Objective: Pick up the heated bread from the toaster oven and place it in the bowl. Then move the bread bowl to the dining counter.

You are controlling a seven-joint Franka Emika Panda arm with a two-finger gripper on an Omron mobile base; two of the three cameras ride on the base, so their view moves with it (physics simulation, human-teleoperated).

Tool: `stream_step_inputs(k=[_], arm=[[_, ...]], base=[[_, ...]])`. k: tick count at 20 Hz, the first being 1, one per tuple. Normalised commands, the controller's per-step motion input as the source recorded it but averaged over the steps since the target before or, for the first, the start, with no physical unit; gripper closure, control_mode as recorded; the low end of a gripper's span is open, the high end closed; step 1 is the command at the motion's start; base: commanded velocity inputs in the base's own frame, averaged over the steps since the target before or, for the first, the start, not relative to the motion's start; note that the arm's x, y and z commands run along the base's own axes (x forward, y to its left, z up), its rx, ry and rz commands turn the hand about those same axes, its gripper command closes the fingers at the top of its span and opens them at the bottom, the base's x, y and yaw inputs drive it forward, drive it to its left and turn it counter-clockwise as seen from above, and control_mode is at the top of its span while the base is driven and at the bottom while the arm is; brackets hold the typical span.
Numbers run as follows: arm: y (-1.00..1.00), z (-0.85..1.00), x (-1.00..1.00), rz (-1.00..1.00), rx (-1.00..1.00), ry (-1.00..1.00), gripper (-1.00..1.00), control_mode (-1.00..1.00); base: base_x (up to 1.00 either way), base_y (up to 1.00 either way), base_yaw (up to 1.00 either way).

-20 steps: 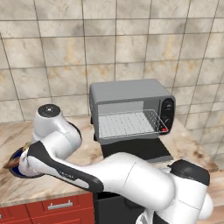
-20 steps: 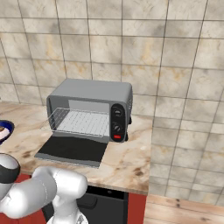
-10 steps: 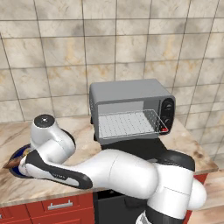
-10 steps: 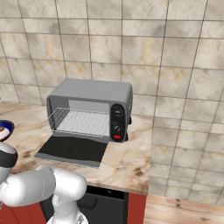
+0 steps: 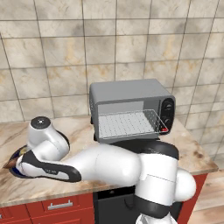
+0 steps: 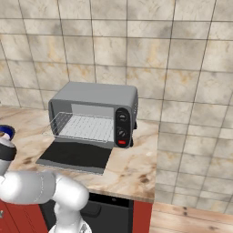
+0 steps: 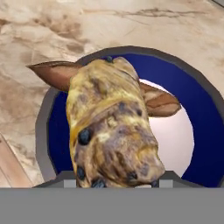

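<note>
**Bread held over the bowl, oven standing open**

While I watch from the base cameras, the marbled counter [image 5: 197, 153] runs under everything, with red drawer fronts [image 5: 48, 210] below its edge. On it sits the toaster oven [image 5: 131, 109], its black door [image 6: 75, 154] dropped flat and its wire rack [image 6: 84, 127] bare. My arm [image 5: 105, 164] reaches low and far to the left, toward the bowl [image 7: 201, 131] at the counter's left end. From the hand camera, the heated bread [image 7: 109, 127] sits clamped in my gripper [image 7: 111, 181], jaws about half apart around it, directly above the bowl's white inside. A long dark-brown bread stick [image 7: 54, 72] lies across the bowl behind it.
</note>
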Motion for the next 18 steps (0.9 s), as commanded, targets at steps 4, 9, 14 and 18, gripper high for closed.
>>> stream_step_inputs(k=[4, 9, 14, 18], arm=[[0.19, -0.17, 0.38, 0.0, 0.0, -0.01, 1.0, -1.0], [0.08, -0.16, 0.37, 0.0, 0.0, 0.0, -1.0, -1.0], [0.0, -0.05, 0.31, 0.0, 0.0, -0.01, -1.0, -1.0], [-0.02, 0.01, -0.06, -0.02, 0.0, 0.0, -1.0, -1.0]], base=[[0.0, 0.0, 0.0], [0.0, 0.0, 0.0], [0.0, 0.0, 0.0], [0.0, 0.0, 0.0]])
